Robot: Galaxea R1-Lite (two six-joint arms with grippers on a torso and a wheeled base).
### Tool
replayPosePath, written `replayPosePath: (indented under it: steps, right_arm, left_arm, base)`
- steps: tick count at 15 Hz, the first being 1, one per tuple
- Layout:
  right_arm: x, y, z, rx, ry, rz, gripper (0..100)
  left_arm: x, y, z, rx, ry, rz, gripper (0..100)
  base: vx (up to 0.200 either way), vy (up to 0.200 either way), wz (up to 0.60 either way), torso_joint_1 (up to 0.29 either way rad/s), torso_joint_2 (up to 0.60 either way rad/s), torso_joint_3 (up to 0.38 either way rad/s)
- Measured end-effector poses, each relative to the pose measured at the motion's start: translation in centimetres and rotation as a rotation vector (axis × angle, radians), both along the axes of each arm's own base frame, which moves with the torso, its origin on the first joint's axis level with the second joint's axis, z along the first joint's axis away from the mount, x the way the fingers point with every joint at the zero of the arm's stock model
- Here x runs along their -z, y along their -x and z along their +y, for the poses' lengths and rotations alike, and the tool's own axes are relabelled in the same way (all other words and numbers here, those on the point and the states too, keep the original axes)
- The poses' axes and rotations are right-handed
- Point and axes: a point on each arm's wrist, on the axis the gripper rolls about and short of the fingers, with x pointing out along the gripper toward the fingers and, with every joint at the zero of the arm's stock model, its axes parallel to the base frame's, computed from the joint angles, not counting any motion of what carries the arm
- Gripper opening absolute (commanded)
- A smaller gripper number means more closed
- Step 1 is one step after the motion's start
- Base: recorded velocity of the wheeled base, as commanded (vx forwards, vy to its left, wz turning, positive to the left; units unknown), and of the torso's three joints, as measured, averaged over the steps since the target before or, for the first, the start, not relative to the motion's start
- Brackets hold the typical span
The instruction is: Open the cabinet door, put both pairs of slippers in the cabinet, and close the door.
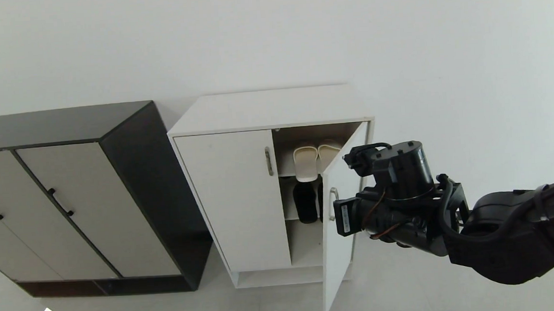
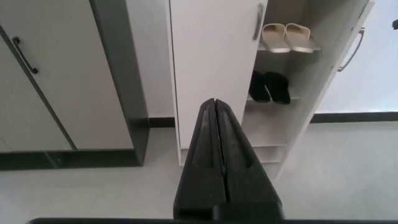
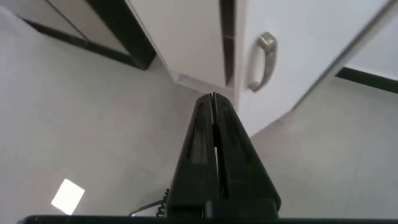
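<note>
The white cabinet (image 1: pixel 264 110) has its left door (image 1: pixel 231 201) closed and its right door (image 1: pixel 341 219) swung partly open. Beige slippers (image 1: pixel 306 161) lie on the top shelf and black slippers (image 1: pixel 306 202) on the shelf below. From the left wrist view I see the beige slippers (image 2: pixel 289 37) and the black slippers (image 2: pixel 270 87) from farther back, with my left gripper (image 2: pixel 214 102) shut and empty. My right arm's wrist (image 1: pixel 395 201) hangs just outside the open door. My right gripper (image 3: pixel 214 98) is shut and empty, a little short of the door's metal handle (image 3: pixel 261 59).
A dark cabinet (image 1: pixel 131 135) with pale doors and black handles stands to the left of the white one, against a plain white wall. Pale floor spreads in front of both. A small white patch (image 3: pixel 67 195) lies on the floor.
</note>
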Motion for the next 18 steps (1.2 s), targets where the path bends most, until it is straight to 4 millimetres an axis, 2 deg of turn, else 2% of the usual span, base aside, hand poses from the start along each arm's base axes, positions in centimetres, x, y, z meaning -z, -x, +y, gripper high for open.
replayPosePath:
  steps: [6,15,18]
  right_arm:
    - [-0.1,-0.9,-1.8,0.045,0.065,-0.031,0]
    - [-0.2,-1.0,-2.4,0.052,0.094,-0.048,0]
    - [-0.2,-0.9,-2.5,0.050,0.097,-0.049,0]
  left_arm:
    - [0.0,0.0,0.0,0.001,-0.001,0.000,0]
    - [0.0,0.0,0.0,0.001,-0.001,0.000,0]
    - [0.0,0.0,0.0,0.002,0.000,0.000,0]
  base:
    - [0.000,0.000,0.00,0.000,0.00,0.000]
    - [0.200,0.000,0.00,0.002,0.00,0.003]
    - [0.000,0.000,0.00,0.000,0.00,0.000]
